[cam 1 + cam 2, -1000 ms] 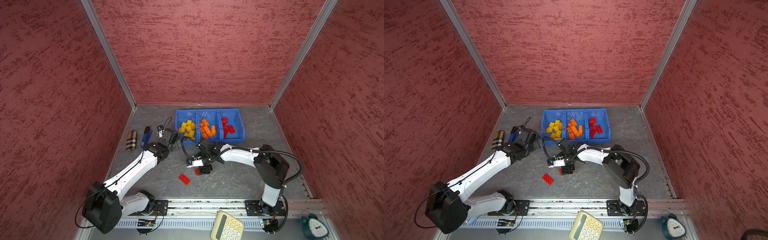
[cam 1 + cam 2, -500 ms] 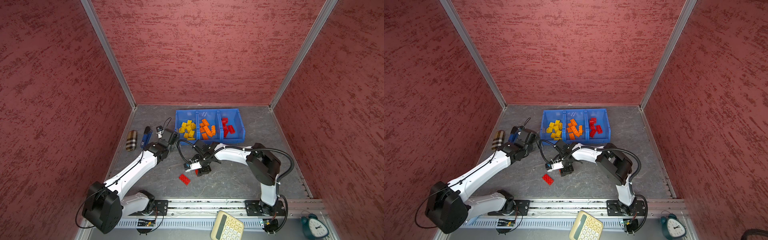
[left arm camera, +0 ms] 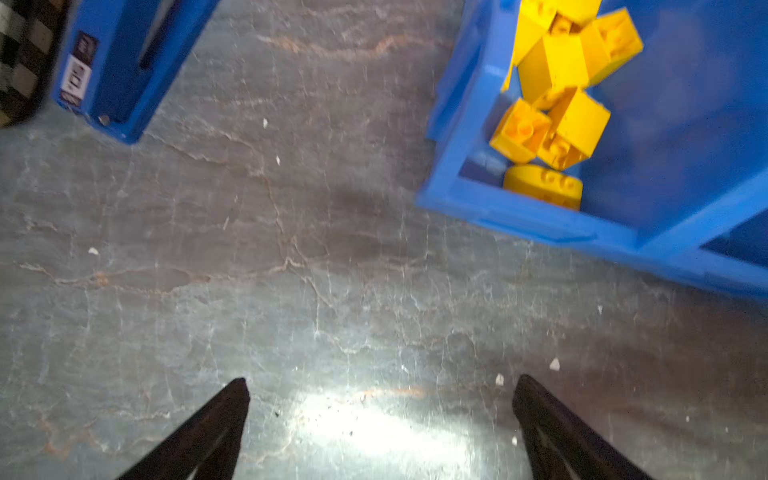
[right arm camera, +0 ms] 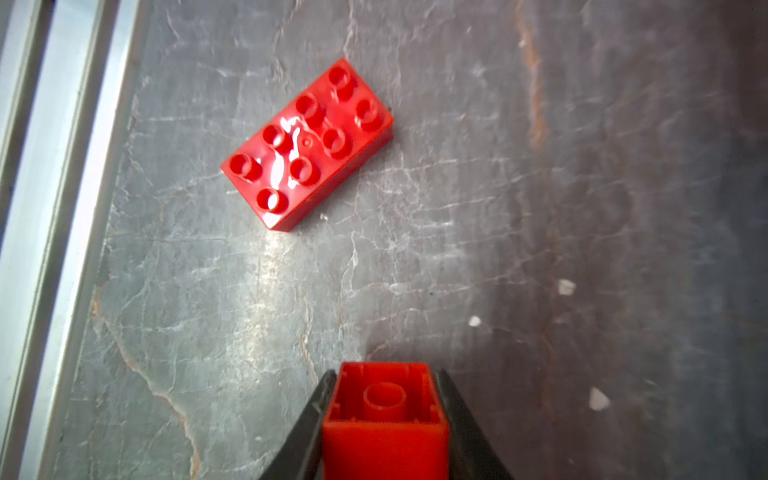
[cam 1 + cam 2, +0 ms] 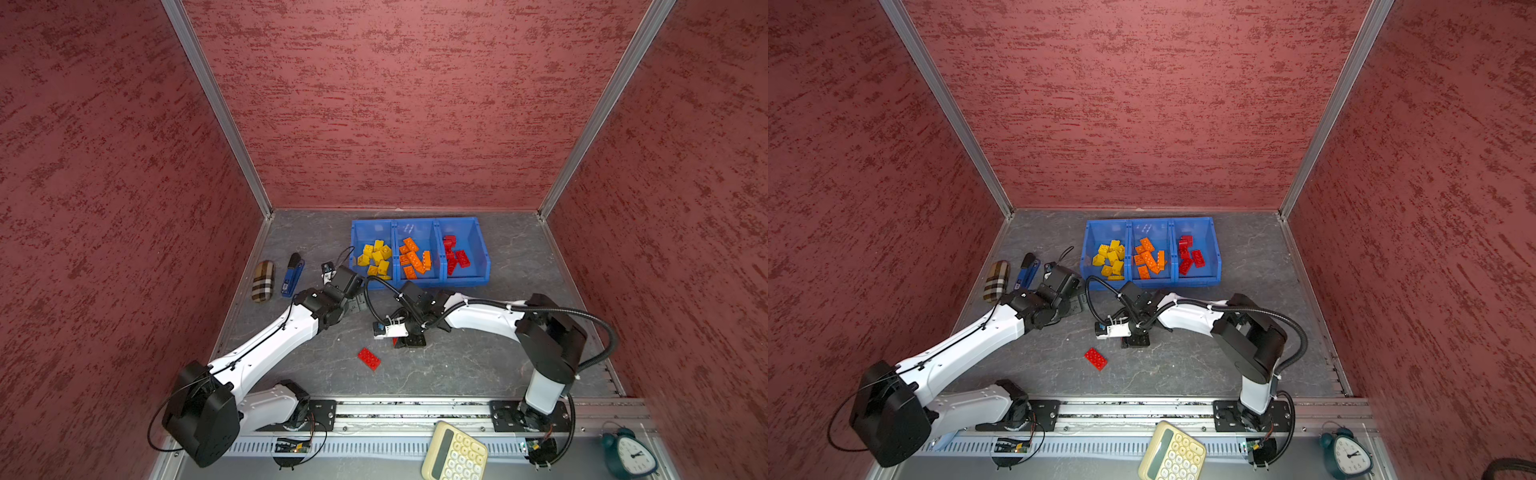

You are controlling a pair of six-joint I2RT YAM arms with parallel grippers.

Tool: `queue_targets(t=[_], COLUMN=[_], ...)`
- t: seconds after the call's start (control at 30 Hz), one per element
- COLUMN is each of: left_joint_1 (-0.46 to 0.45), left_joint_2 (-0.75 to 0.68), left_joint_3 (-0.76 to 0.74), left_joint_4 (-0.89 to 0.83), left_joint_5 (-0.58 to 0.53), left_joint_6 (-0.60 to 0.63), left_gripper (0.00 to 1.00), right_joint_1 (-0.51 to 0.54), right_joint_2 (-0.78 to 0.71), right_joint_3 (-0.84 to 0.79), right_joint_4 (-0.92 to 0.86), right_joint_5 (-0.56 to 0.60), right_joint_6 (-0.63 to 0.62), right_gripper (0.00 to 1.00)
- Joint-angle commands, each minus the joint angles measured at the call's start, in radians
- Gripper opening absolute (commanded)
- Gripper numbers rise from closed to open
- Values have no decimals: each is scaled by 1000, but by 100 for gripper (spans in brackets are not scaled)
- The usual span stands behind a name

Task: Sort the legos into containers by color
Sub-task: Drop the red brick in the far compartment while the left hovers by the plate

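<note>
We are looking down on a grey, marble-veined surface sitting inside a booth of red textured walls, with aluminium posts running up the corners and a metal rail lying along the near edge. The containers, three blue open bins joined in a row, are standing toward the back. The legos are lying sorted in them: yellow legos in the left bin, orange legos in the middle one and red legos in the right one (each heap is overlapping too much for us to count it surely). We are counting two red pieces outside the bins. A long red brick is lying flat, studs up, on the surface in front of the containers. A small red brick is sitting near it in the right claw, whose fingers are pressing its two sides, its hollow underside facing the wrist camera. The left claw is hanging spread wide and holding nothing, above bare surface near the front corner of the yellow bin. Around the edges we are seeing one of each: a plaid case and a blue stapler lying side by side by the left wall, and a cream calculator and a dark alarm clock resting in front of the rail.
</note>
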Motion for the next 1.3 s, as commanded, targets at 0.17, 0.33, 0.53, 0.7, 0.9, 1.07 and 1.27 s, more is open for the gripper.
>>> queue_targets(t=[0.17,0.33,0.53,0.7,0.9,1.07,1.27], left_joint_1=[-127,-209,-223,-249,-272,-278,-273], left_joint_2=[-78,-113,-135,-89,35,124,269], left_joint_3=[-79,-119,-218,-252,-267,-247,-162], left_joint_4=[-120,-96,57,106,221,294,349], left_joint_5=[144,197,393,429,513,506,496], left_joint_6=[-191,-207,-165,-178,-139,-101,0], left_gripper=[100,100,100,99,100,99,100], right_joint_1=[-97,-216,-398,-550,-642,-642,-638], right_joint_2=[-244,-372,-531,-524,-386,-229,-77], right_joint_3=[-170,-224,-342,-346,-257,-136,34], right_joint_4=[299,343,505,553,553,499,402], right_joint_5=[33,117,195,259,333,431,508], right_joint_6=[251,426,624,764,877,908,956], right_gripper=[31,31,30,31,33,36,41])
